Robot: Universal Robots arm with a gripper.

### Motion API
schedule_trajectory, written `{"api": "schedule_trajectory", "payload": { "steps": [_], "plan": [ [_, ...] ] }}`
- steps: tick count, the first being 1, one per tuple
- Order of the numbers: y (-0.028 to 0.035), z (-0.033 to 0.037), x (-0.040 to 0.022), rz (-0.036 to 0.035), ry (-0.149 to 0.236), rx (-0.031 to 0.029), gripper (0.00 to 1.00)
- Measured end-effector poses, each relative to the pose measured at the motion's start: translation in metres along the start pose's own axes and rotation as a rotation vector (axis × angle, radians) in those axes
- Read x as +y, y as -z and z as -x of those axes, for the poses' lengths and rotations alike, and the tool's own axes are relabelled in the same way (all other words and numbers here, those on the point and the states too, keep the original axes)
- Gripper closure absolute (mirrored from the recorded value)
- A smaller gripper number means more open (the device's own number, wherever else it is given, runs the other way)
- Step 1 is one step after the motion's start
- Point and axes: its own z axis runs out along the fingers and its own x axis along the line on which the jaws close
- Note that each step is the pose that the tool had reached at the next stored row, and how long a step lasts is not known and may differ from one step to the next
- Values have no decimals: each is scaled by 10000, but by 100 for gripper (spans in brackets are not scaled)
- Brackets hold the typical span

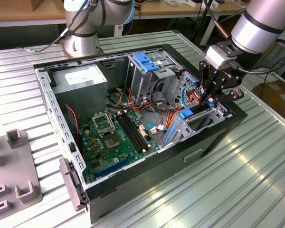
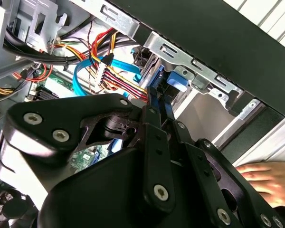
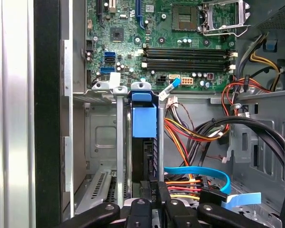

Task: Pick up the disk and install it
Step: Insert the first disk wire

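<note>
Exterior view: open PC case [image 1: 213, 137] lies on its side on a ribbed metal table [image 1: 237, 180], w/ green motherboard [image 1: 116, 137] on the case floor and grey power-supply box [image 1: 80, 80] in the far corner toward the exterior view's left. The gripper [image 1: 210, 97] reaches down into the drive bay at the case's near corner, on the exterior view's right, beside blue bracket parts [image 1: 185, 114] and a bundle of coloured cables. A second blue clip [image 1: 145, 61] sits on top of the far drive cage. Second wrist view: black gripper linkage fills the foreground; fingers [image 2: 156, 102] run close together up to a blue bracket [image 2: 173, 78] under the bay's metal rail. A person's hand [image 2: 268, 178] rests on the table outside the case. First wrist view: the disk [image 3: 143, 142] stands on edge in the bay slot between two grey rails, its blue bracket on top, dark body below. Gripper at the disk's near end, jaws pinched on the disk's edge; contact itself partly hidden.
</note>
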Motion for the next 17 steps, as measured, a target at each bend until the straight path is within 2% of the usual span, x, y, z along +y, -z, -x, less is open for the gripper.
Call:
{"api": "schedule_trajectory", "payload": {
  "steps": [9,13,17],
  "plan": [
    [-14,-1,0,-7,-134,-4,83],
    [-65,-7,1,-7,-136,-18,83],
    [-75,-7,1,-6,-136,-20,83]
  ]
}}
